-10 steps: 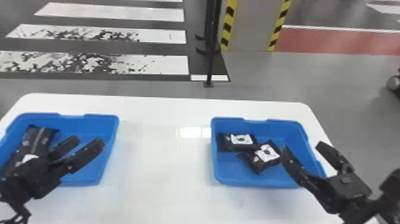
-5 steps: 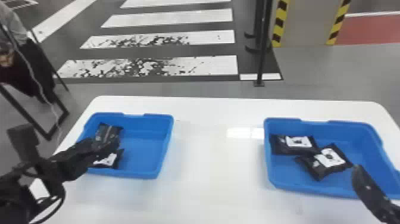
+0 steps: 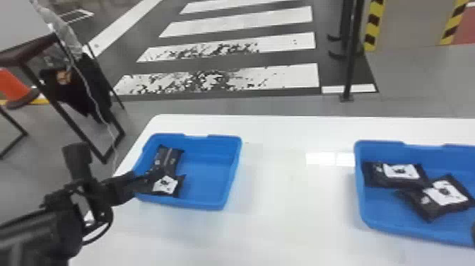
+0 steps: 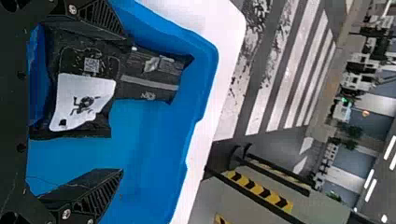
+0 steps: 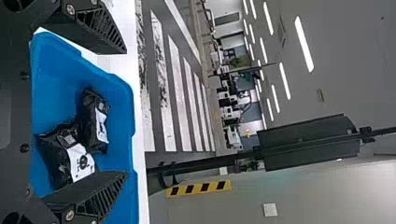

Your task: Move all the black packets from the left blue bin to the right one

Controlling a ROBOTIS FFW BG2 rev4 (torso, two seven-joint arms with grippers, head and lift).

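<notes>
A soft black packet with a white label point(image 3: 165, 185) lies in the left blue plastic bin point(image 3: 203, 180), overlapping a second black packet with a pale stripe point(image 3: 168, 159) towards the far side. The black two-fingered left gripper point(image 4: 125, 106) is spread open over the labelled packet, one finger at its edge, perhaps touching; it holds nothing, and seems placed there to straddle and pinch this one first. Across the white table point(image 3: 282, 212), the right blue plastic bin point(image 3: 381, 215) holds two more black packets, one point(image 3: 392, 173) meeting the other point(image 3: 445, 192) at an angle, probably as they were dropped. The right gripper point(image 5: 126, 112) waits above that bin, fingers apart and unladen. The white labels carry a dark figure; the left one has a small square code beside it.
</notes>
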